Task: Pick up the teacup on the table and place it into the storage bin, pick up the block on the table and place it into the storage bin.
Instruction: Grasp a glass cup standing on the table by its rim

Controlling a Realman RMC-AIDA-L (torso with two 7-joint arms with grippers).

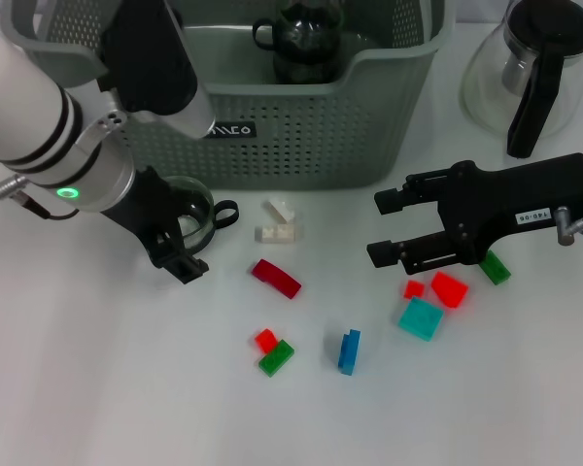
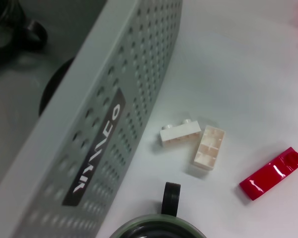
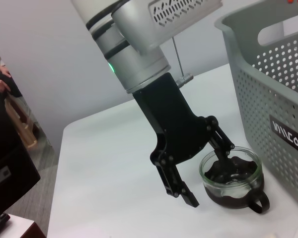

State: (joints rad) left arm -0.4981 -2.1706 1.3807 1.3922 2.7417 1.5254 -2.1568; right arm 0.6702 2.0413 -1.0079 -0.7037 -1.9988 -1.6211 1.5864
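The left hand (image 1: 182,236) is down at the teacup (image 1: 196,206), which stands on the bench (image 1: 97,388) just in front of the bin (image 1: 301,136), near its black label (image 1: 231,128). The right wrist view shows the fingers spread, one dipped inside the cup's rim and the other (image 3: 181,191) outside it, not closed on the glass. The cup's dark handle (image 1: 224,212) points toward two white blocks (image 1: 278,222) lying touching each other nearby. A dark cup (image 1: 301,34) already sits inside the bin.

The right hand (image 1: 389,228) hangs over the bench on the right, its fingers apart and holding nothing. Just beside and below it lie a green block (image 1: 495,266), two red blocks (image 1: 437,287) and a teal block (image 1: 421,318). Further toward the middle lie a curved red block (image 1: 276,278), a red-and-green pair (image 1: 272,351) and a blue block (image 1: 349,351). A glass coffee pot (image 1: 534,68) stands to the right of the bin.
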